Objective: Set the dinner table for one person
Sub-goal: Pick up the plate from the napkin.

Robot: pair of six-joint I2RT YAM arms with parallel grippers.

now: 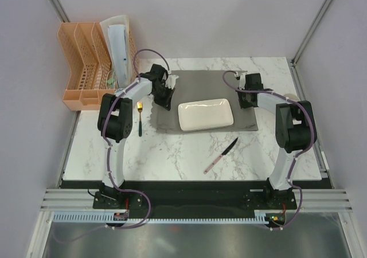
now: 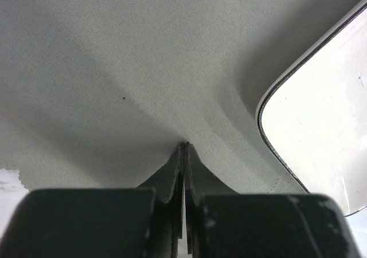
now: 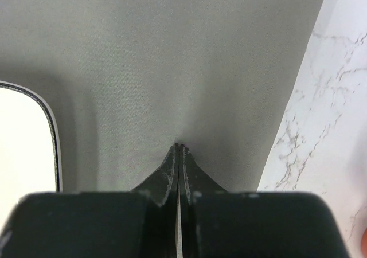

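Jaws clenched on both arms: we see the left gripper [image 2: 184,149] and the right gripper [image 3: 179,149] each pinching a fold of the one grey placemat [image 1: 200,83], spread on the dinner table [image 1: 172,155] under one white plate [image 1: 205,114]; one knife [image 1: 221,155] and one fork [image 1: 139,117] lie on bare marble.

Left gripper [image 1: 167,104] and right gripper [image 1: 246,102], pinching the placemat [image 1: 200,85], flank the plate [image 1: 206,114]; counter [image 1: 172,155] on its near side's open, bar the knife [image 1: 221,155].
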